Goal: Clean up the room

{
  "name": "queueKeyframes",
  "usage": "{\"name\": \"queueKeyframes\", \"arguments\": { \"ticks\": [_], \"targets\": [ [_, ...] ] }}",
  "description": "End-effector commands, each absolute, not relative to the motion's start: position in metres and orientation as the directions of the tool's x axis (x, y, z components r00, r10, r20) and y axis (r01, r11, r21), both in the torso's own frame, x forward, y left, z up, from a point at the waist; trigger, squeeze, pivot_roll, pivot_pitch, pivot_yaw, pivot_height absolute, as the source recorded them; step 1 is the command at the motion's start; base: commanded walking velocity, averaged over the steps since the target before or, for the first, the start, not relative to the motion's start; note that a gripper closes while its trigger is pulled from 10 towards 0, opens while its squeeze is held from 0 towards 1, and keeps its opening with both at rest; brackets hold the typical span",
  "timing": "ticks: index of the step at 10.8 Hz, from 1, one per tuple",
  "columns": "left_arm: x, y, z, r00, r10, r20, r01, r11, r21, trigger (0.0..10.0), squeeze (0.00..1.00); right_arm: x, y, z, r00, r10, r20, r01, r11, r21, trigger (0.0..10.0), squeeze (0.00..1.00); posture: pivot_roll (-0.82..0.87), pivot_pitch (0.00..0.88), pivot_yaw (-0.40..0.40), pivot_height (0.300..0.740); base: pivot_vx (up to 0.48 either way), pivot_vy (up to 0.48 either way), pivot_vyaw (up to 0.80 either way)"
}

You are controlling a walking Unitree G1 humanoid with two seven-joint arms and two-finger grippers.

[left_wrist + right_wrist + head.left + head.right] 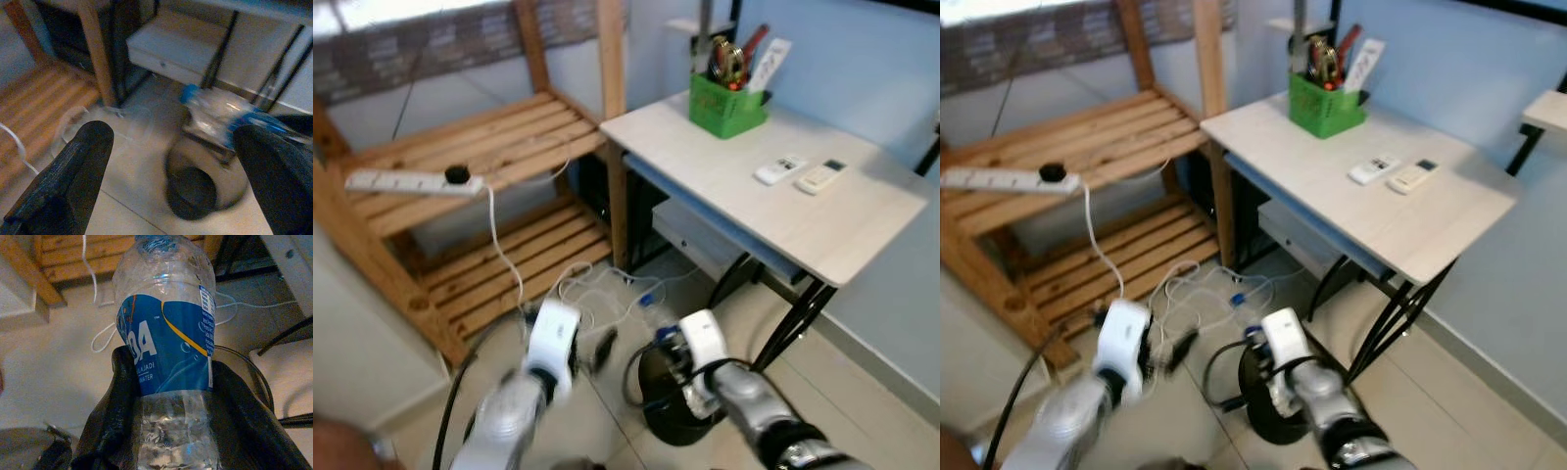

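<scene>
The right gripper (171, 396) clenches the light, crushable water bottle (165, 347) by its label (slippery plastic) above the black bin (671, 416).

Clear plastic water bottle (166, 357), blue label, blue cap, clamped in right tool (171, 396) over black bin (675, 406).

A clear plastic water bottle (166, 347) wears a blue label with white lettering and a yellow stripe; black fingers (117, 416) grip it above a black round bin (671, 401).
</scene>
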State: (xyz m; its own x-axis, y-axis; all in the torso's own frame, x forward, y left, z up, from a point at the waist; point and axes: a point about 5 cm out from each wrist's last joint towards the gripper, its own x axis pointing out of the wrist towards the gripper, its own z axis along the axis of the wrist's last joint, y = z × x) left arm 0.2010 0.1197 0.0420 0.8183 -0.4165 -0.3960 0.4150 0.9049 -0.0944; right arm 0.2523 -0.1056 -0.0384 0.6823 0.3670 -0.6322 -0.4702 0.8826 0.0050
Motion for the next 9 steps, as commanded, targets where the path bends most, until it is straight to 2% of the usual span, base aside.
{"name": "queueKeyframes", "arguments": {
  "ticks": [1,4,7,8,9],
  "targets": [
    [0.196,0.113,0.044,0.804,-0.451,-0.388,0.439,0.89,-0.126,10.0,0.0,0.261,-0.1,-0.031,0.701,0.374,-0.607,-0.488,0.872,-0.026,10.0,0.0,0.1,0.085,0.055,0.74,0.0,0.0,0.0],
    [0.177,0.094,0.05,0.784,-0.507,-0.357,0.484,0.86,-0.16,10.0,0.0,0.276,-0.088,-0.019,0.724,0.368,-0.583,-0.485,0.873,-0.051,10.0,0.0,0.12,0.139,0.012,0.74,0.0,0.0,0.0],
    [0.164,0.086,0.058,0.794,-0.515,-0.323,0.489,0.857,-0.162,10.0,0.0,0.282,-0.082,-0.014,0.748,0.336,-0.572,-0.43,0.902,-0.031,10.0,0.0,0.13,0.17,-0.007,0.74,0.0,0.0,0.0],
    [0.152,0.076,0.06,0.769,-0.55,-0.326,0.512,0.835,-0.201,10.0,0.0,0.283,-0.082,-0.014,0.755,0.318,-0.574,-0.417,0.908,-0.046,10.0,0.0,0.15,0.2,-0.013,0.74,0.0,0.0,0.0],
    [0.142,0.078,0.054,0.769,-0.519,-0.372,0.498,0.852,-0.159,10.0,0.0,0.286,-0.085,-0.013,0.767,0.28,-0.577,-0.38,0.923,-0.057,10.0,0.0,0.16,0.225,-0.015,0.74,0.0,0.0,0.0]
  ]
}}
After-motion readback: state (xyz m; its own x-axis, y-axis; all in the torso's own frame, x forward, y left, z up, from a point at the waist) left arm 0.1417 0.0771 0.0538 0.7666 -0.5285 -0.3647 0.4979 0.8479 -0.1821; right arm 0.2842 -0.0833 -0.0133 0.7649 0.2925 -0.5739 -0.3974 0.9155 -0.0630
